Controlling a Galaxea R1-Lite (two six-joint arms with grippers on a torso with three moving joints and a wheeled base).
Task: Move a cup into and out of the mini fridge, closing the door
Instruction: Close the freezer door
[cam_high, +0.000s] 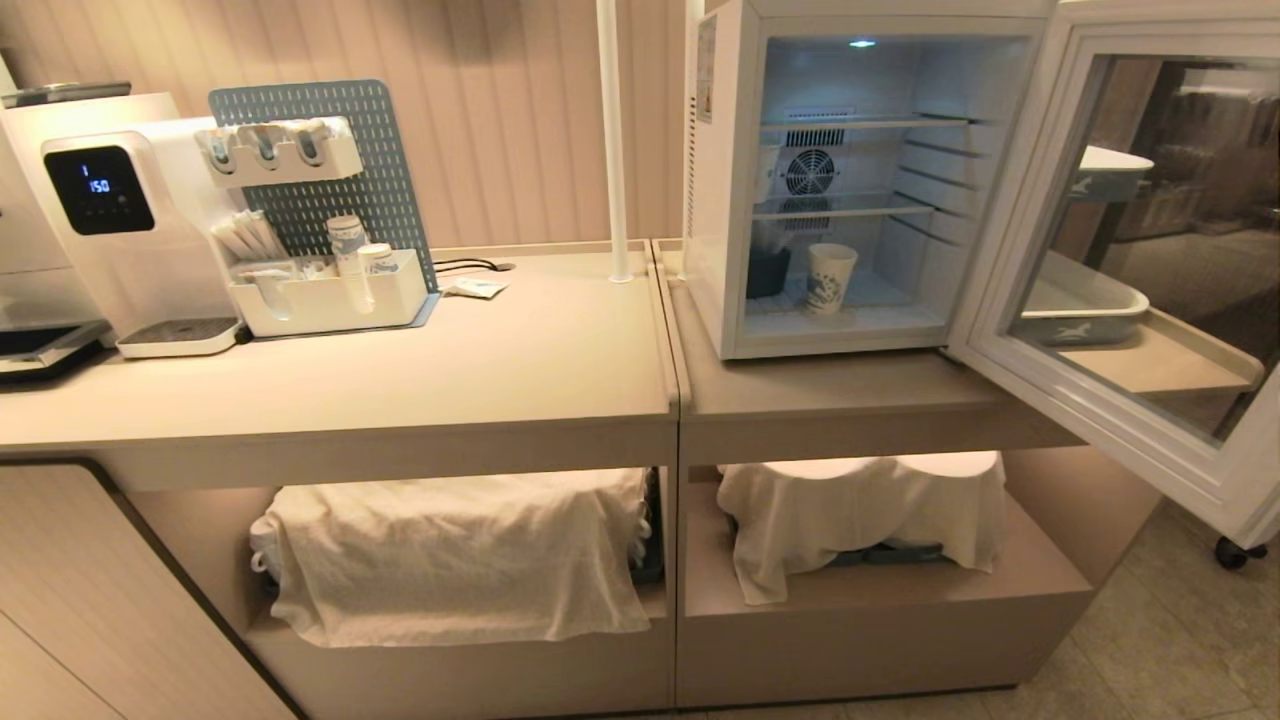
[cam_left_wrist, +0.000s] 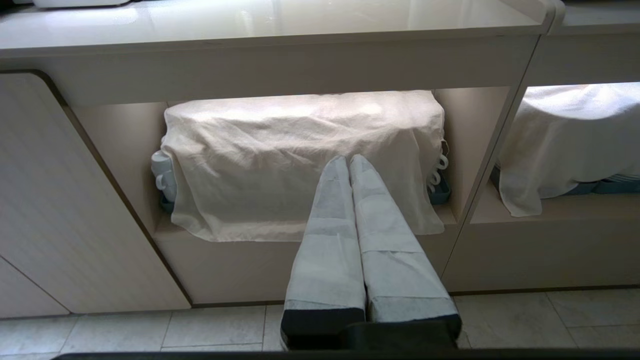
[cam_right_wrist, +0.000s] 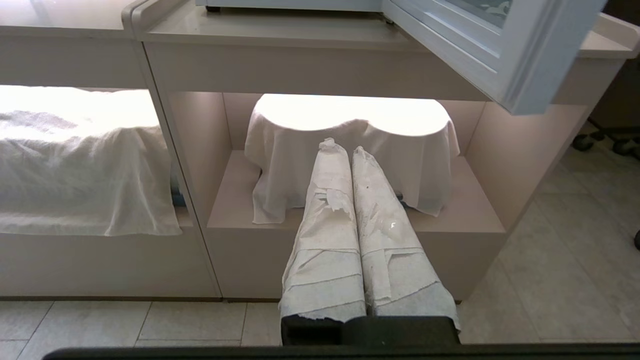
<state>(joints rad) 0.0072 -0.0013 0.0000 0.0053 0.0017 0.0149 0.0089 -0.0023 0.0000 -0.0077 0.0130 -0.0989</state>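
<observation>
The mini fridge (cam_high: 722, 200) stands on the right counter with its inside lit. Its door (cam_high: 1010, 260) is swung wide open to the right; the door's lower edge (cam_right_wrist: 500, 75) also shows in the right wrist view. The cup (cam_high: 830, 279), white paper with blue print, stands upright on the fridge floor beside a dark container (cam_high: 768, 271). Neither arm shows in the head view. My left gripper (cam_left_wrist: 348, 160) is shut and empty, low before the left cloth-covered shelf. My right gripper (cam_right_wrist: 345, 150) is shut and empty, low before the right covered shelf.
A water dispenser (cam_high: 110, 220) and a pegboard organiser (cam_high: 320, 250) with stacked cups stand at the counter's left. A white pole (cam_high: 612, 140) rises between the two counters. White cloths (cam_high: 450, 550) (cam_high: 860, 510) cover the lower shelves. A caster (cam_high: 1232, 552) sits under the open door.
</observation>
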